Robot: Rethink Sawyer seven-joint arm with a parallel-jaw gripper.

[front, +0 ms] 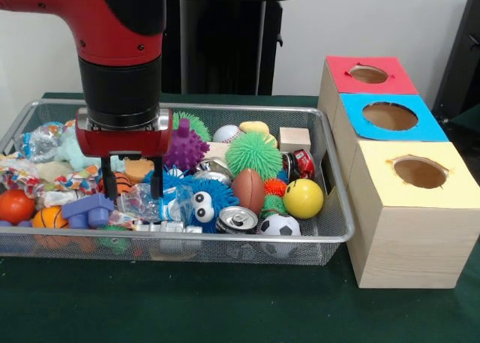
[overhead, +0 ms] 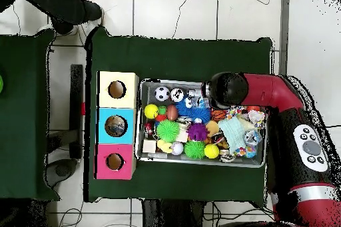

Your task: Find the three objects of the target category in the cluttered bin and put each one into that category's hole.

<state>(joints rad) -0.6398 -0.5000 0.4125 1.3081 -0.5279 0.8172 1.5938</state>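
— Bin (front: 330, 234) of toys sits beside the three boxes; where's the arm?
— Upright over its left part, gripper (front: 132, 178) with fingers spread, holding nothing, tips among the clutter.
— Overhead?
— Only the arm's (overhead: 230, 90) bulk shows, covering the gripper.

Landmark: wire bin (front: 334, 230). In the front view, three boxes (front: 409, 208) stand in a row just right of it. Inside: soccer ball (front: 280, 226) and can (front: 237, 220) at front wall, wooden block (front: 295, 139) at back. Gripper (front: 131, 179) over its left half.
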